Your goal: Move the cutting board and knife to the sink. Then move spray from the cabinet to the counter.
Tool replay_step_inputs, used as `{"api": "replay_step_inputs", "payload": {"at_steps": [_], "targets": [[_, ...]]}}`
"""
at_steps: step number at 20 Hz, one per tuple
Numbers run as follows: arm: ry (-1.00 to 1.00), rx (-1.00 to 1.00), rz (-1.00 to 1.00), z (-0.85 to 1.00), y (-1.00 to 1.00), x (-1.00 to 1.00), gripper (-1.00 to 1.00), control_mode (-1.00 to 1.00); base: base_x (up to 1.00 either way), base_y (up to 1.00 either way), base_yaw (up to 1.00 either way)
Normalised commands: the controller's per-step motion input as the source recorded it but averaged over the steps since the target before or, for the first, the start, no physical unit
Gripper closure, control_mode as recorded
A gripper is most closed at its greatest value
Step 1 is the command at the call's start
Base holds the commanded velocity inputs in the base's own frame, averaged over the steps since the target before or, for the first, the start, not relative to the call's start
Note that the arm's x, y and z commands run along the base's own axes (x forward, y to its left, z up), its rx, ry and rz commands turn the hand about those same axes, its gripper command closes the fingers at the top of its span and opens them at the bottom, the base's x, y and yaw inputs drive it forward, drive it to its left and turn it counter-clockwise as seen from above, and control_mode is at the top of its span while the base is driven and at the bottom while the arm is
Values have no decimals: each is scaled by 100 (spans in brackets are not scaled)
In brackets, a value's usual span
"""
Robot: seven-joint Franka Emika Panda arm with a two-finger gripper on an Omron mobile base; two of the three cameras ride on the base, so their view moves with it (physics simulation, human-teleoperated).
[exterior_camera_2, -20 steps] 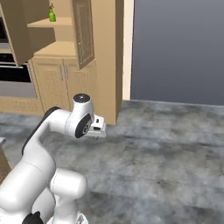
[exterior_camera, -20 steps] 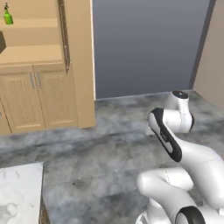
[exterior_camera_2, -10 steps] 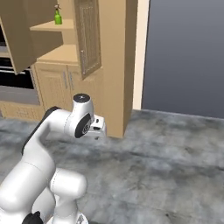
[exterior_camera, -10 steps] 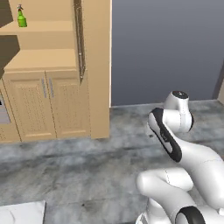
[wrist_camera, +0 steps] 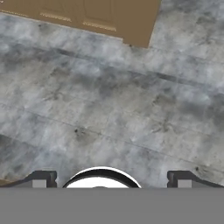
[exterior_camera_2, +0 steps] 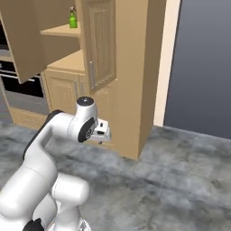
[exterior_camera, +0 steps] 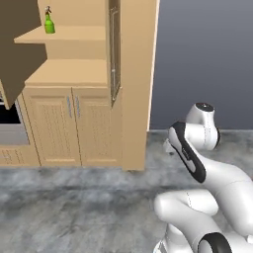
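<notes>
A small green spray bottle (exterior_camera: 49, 23) (exterior_camera_2: 72, 19) stands upright on the upper shelf of the tall tan cabinet (exterior_camera: 133, 74) (exterior_camera_2: 135, 67), whose upper doors hang open. My gripper (exterior_camera_2: 103, 131) is held low in front of the folded arm, well below and in front of that shelf. In the hand view the gripper (wrist_camera: 111, 178) is open and holds nothing, with grey floor and the cabinet's tan base beyond its fingertips (wrist_camera: 41, 178). The cutting board, knife, sink and counter are out of view.
The open right cabinet door (exterior_camera_2: 99, 40) (exterior_camera: 113, 49) juts out toward me. The open left door (exterior_camera: 15, 44) (exterior_camera_2: 22, 40) hangs beside a dark oven (exterior_camera_2: 22, 88). Closed lower doors (exterior_camera: 71, 126) sit under the shelves. A grey wall (exterior_camera: 207, 59) stands to the right, and mottled grey floor (wrist_camera: 109, 100) lies ahead.
The base has driven, so both base views shifted: the cabinet has slid rightward and looms nearer, and the marble corner left the left view. The arm's pose and open jaws are unchanged.
</notes>
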Motion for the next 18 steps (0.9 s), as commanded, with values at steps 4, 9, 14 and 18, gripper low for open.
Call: {"api": "replay_step_inputs", "payload": {"at_steps": [4,9,14,18], "targets": [[0,0,0,0,0,0,-100,100,77,0,33],[0,0,0,0,0,0,-100,100,70,0,40],[0,0,0,0,0,0,-100,100,57,3,48],[0,0,0,0,0,0,-100,100,25,24,54]]}}
